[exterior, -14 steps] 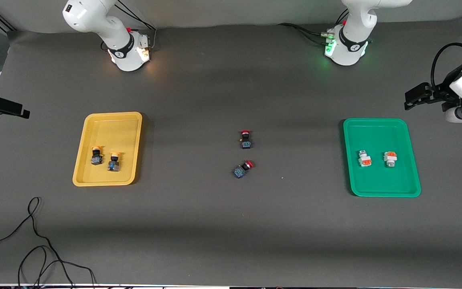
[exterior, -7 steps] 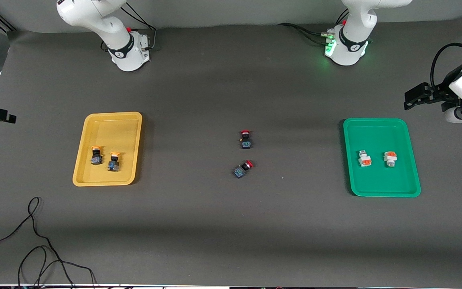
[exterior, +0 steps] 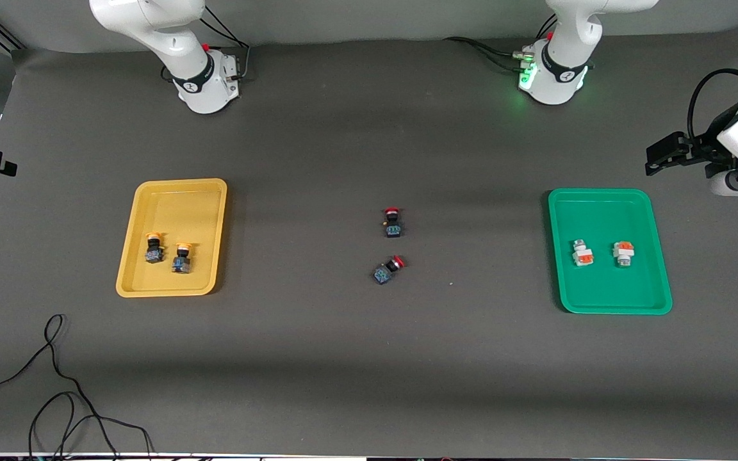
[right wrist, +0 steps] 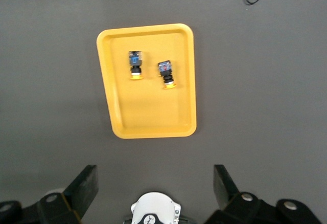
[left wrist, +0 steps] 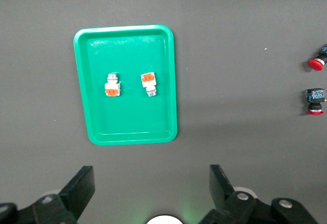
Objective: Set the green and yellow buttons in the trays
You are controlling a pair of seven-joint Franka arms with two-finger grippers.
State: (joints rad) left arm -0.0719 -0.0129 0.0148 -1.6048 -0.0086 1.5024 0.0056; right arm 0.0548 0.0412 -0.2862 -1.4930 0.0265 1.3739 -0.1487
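Note:
The yellow tray lies toward the right arm's end of the table and holds two black buttons with yellow caps. It also shows in the right wrist view with both buttons. The green tray lies toward the left arm's end and holds two white buttons with orange blocks, also seen in the left wrist view. My left gripper is open and empty, high over bare table between its base and the green tray. My right gripper is open and empty, likewise high.
Two black buttons with red caps lie on the mat midway between the trays. A black cable coils on the near corner at the right arm's end. A white and black device stands at the left arm's end.
The right arm has swung, and a black part of it at the view's edge has shifted. The light at its base has gone out. Trays, buttons and left arm have not moved.

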